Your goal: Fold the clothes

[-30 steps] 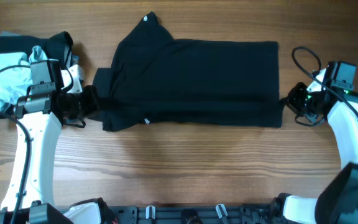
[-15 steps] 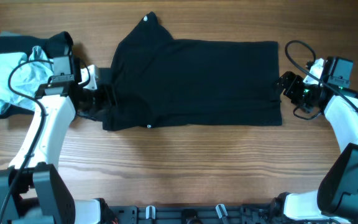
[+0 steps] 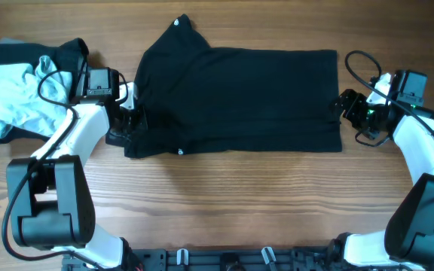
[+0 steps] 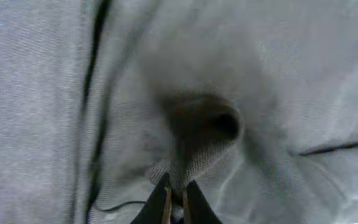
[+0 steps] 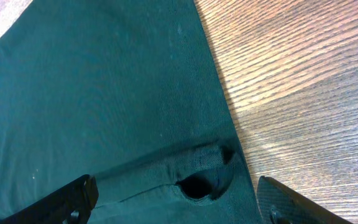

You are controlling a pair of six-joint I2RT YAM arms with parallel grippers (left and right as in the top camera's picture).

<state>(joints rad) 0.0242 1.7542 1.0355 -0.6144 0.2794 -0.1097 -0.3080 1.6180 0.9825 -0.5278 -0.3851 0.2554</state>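
Black T-shirt lies across counter. Left gripper pinches 1 pucker at its left end (fabric bunched there). Right gripper is spread over the right edge.

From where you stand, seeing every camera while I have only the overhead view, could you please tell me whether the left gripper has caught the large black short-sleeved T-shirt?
Observer: Yes; the left gripper is shut, pinching a small pucker of the black T-shirt between its fingertips.
Operator: Thank you. And the right gripper?
Observer: It is open, a finger either side of the shirt's corner, which lies on the wooden table.
Operator: Is that corner one layer?
Observer: No; the fabric is doubled there, with a small dark gap between the layers.
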